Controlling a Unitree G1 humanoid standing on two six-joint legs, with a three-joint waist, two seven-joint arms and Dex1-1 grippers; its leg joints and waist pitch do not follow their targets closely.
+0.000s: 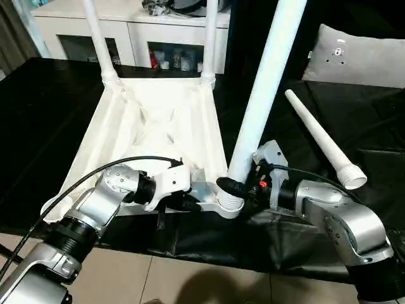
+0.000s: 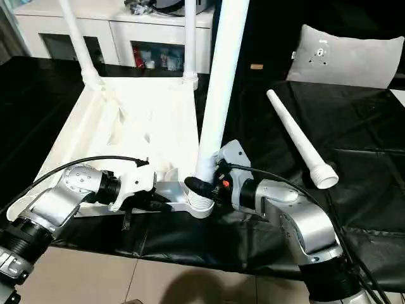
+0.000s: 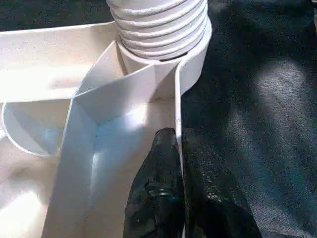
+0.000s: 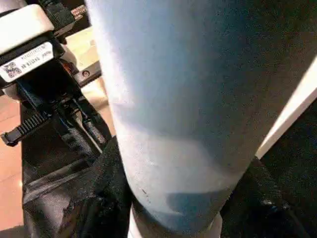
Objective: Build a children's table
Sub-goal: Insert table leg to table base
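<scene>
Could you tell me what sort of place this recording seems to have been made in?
Probably a room in a home, or a mock-up of one: a white cabinet with glass doors stands behind, a grey cushion lies on the black-covered work surface, and the floor is tiled.

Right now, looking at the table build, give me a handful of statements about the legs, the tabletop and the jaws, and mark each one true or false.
1. Two tapered white tube legs already stand in the far corner sockets of the white ribbed plastic tabletop. True.
2. The right gripper has its jaws around the base of a third leg at a near corner socket. True.
3. The left gripper is open and touches nothing. False: it is shut on the tabletop's near rim.
4. All four legs are upright. False: one loose leg lies flat on the black cloth.
</scene>
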